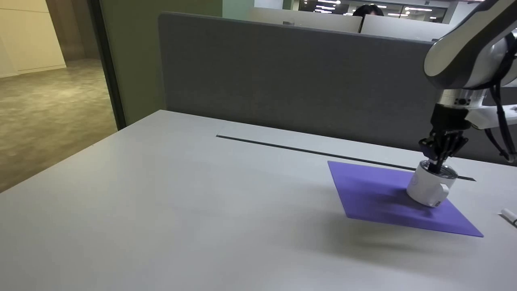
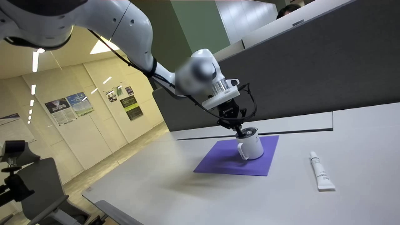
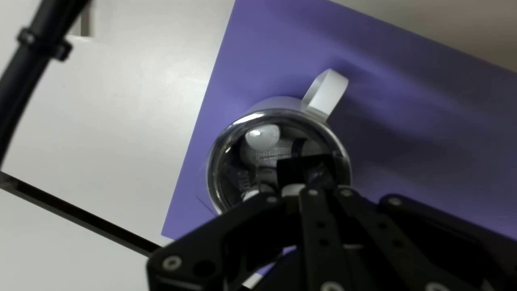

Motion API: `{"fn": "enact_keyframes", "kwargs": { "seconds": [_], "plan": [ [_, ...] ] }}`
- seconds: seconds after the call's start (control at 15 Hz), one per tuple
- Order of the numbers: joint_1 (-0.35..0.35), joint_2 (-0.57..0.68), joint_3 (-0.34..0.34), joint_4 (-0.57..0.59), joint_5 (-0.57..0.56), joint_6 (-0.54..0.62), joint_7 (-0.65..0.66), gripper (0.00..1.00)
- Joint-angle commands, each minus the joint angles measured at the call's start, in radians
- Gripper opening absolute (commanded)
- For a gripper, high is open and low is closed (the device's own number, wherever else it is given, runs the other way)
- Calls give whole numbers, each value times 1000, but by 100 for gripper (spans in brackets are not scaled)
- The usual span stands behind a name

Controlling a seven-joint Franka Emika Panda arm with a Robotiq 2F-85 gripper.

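A white mug (image 1: 423, 189) with a shiny top stands upright on a purple sheet (image 1: 365, 198). Its handle (image 2: 242, 151) points toward the table's front side in both exterior views. From above, in the wrist view, the mug's metallic rim (image 3: 218, 161) circles a reflective round top. My gripper (image 1: 435, 167) comes down from above with its fingers together, their tips within the rim, off toward one side. Whether they press on a clear lid or reach inside the mug I cannot tell. Nothing shows gripped between them.
A white tube (image 2: 322, 175) lies on the table, off the sheet. A dark strip (image 1: 315, 152) runs along the table behind the mug. Beyond it rises a grey partition (image 1: 282, 76). A black cable (image 2: 250, 106) loops beside the wrist.
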Motion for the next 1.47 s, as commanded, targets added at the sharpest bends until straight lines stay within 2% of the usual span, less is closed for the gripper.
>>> {"fn": "enact_keyframes", "kwargs": {
  "seconds": [0.0, 0.67, 0.93, 1.07, 1.27, 1.33, 1.4],
  "plan": [
    [-3, 13, -6, -1, -4, 10, 5, 0],
    [22, 31, -38, 1, -71, 43, 21, 0],
    [0, 25, -18, 14, -37, 32, 8, 0],
    [-31, -8, 7, 26, 20, -1, -14, 0],
    [-49, -74, -3, 25, 38, -48, -34, 0],
    [-62, -97, 0, 18, 40, -58, -57, 25],
    [-73, -115, 1, 20, 43, -92, -77, 26]
  ]
}}
